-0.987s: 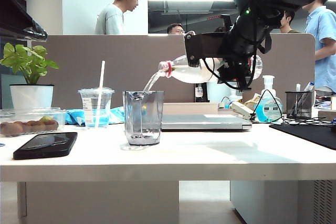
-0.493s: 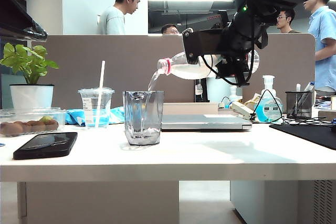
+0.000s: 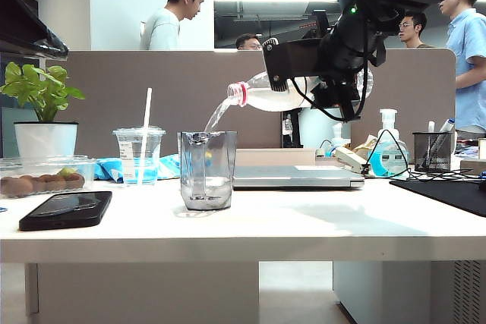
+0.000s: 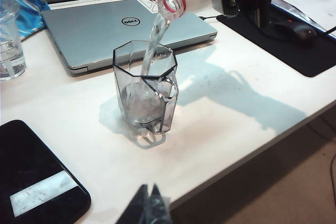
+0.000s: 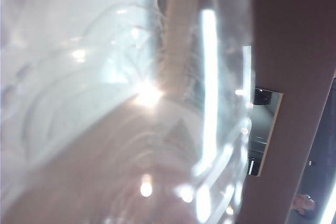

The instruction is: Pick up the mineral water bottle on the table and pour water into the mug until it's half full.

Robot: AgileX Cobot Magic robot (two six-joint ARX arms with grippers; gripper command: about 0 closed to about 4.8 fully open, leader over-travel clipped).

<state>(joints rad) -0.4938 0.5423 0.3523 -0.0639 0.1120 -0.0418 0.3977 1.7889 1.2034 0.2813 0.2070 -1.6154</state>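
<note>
Right gripper (image 3: 323, 81) clasped the clear, red-ringed mineral water bottle (image 3: 277, 99) nearly level above the table (image 3: 304, 221), streaming water into the faceted mug (image 3: 206, 169). Left gripper (image 4: 147, 208) hung closed, empty.

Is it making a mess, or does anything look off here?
Slightly. A few droplets lie on the table beside the mug. Otherwise the stream from the bottle, held tipped by the right end effector, lands inside the mug.
</note>
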